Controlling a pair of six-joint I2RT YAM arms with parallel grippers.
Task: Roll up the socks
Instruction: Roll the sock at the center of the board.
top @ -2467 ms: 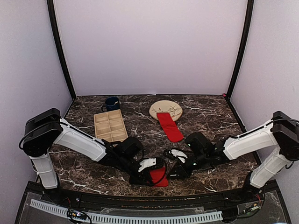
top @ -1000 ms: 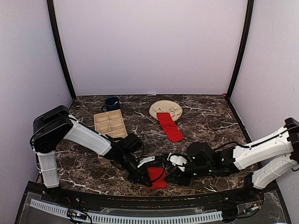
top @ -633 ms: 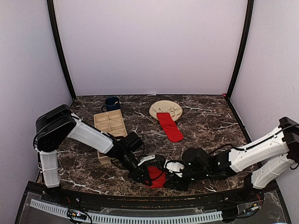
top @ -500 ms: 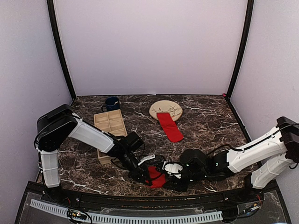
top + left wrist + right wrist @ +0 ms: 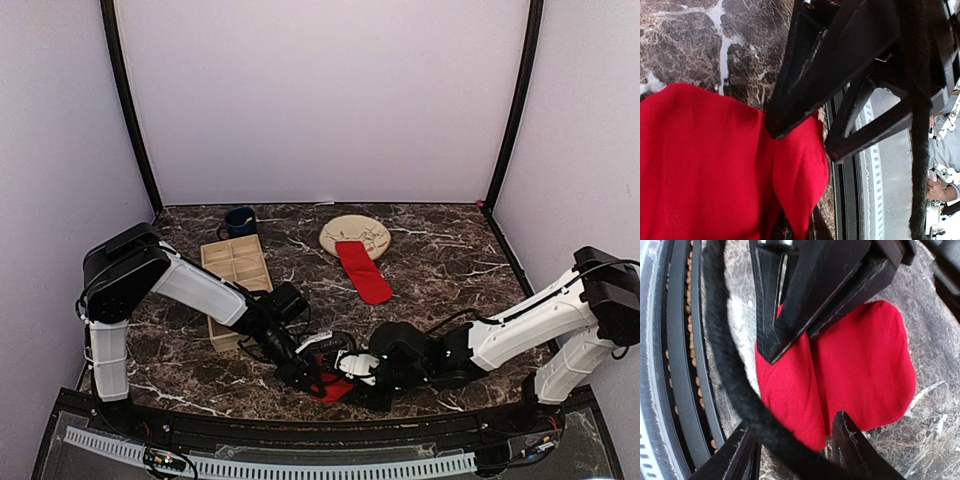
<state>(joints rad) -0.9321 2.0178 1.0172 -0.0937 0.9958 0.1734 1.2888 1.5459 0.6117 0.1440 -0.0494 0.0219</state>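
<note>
One red sock [image 5: 331, 387] lies bunched near the table's front edge, between my two grippers. My left gripper [image 5: 314, 376] is on its left side and looks shut on a raised fold of the sock [image 5: 800, 195], with its own fingertips hidden under the fabric. My right gripper [image 5: 347, 372] has its jaws open and straddles the sock's near edge [image 5: 790, 390]; its fingers [image 5: 844, 440] stand either side of the fold. The second red sock [image 5: 363, 272] lies flat, one end resting on the beige plate [image 5: 357, 229].
A beige divided tray [image 5: 236, 268] and a dark blue mug [image 5: 240, 220] stand at the back left. The black front rail [image 5: 840, 200] runs right beside the sock. A black cable [image 5: 735, 375] crosses the right wrist view.
My right gripper has slid left along the front edge until it meets the left gripper at the sock. The left gripper has stayed almost still. The sock is more bunched and more hidden.
</note>
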